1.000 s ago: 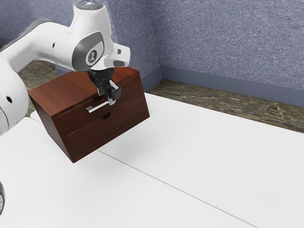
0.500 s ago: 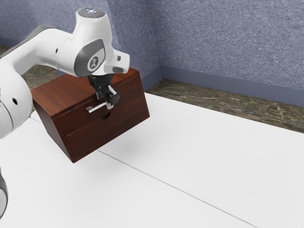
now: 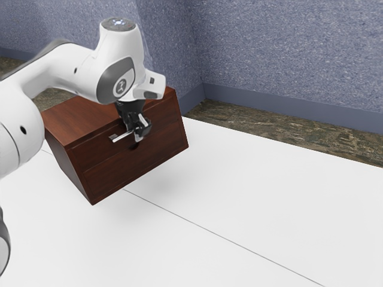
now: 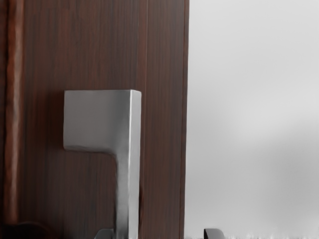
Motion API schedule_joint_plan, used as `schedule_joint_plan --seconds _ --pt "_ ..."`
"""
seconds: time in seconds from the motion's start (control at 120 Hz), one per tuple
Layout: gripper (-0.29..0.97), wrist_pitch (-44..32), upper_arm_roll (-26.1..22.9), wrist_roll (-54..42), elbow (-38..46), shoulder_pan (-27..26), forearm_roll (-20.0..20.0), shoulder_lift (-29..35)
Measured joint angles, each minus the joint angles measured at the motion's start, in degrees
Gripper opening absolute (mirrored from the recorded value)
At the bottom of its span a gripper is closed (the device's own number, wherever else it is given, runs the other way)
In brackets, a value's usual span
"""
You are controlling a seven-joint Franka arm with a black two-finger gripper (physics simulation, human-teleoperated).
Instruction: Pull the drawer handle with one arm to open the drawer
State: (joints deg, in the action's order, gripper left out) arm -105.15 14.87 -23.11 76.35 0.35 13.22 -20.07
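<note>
1. Since 1 s ago the gripper [image 3: 139, 133] has come down & fwd, from above the handle [image 3: 119, 137] to the handle's end. The arm [image 3: 66, 72] has swung a little w/ it. The cabinet [image 3: 78, 116] has not shifted.
2. Nearest the cam is the white table [image 3: 269, 197], w/ a thin seam line [image 3: 209, 230] running diagonally across it.
3. Further back, at the exterior view's left, the dark wood cabinet sits on the table, turned so one lower front corner points toward the cam. Two drawers are stacked in its front.
4. The upper drawer [image 3: 161, 116] looks flush w/ the cabinet face, i.e. shut. The silver bar handle lies across its middle.
5. The gripper is at the handle's end nearer the exterior view's right, reaching in from above.
6. In the wrist view the fingertips [image 4: 213, 232] stand apart w/ the bar running btwn them. One tip is just beside the bar, the other well apart from it, so the claw is spread, not clamped.
7. The lower drawer [image 3: 137, 164] has a small dark spot just under the gripper; knob or recess, can't tell.
8. The white arm comes in from the exterior view's left, over the cabinet top.
9. Behind is the mottled brown floor [image 3: 287, 128], then the blue-grey wall [image 3: 269, 42].
</note>
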Motion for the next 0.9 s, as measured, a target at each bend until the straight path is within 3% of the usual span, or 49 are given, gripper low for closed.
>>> schedule_joint_plan --seconds 0.367,0.9 --pt "0.04 -0.31 -0.41 -0.38 5.94 -0.96 -0.18 4.48" --pt "0.00 -0.40 -0.42 0.07 11.51 -5.26 -0.22 8.97"
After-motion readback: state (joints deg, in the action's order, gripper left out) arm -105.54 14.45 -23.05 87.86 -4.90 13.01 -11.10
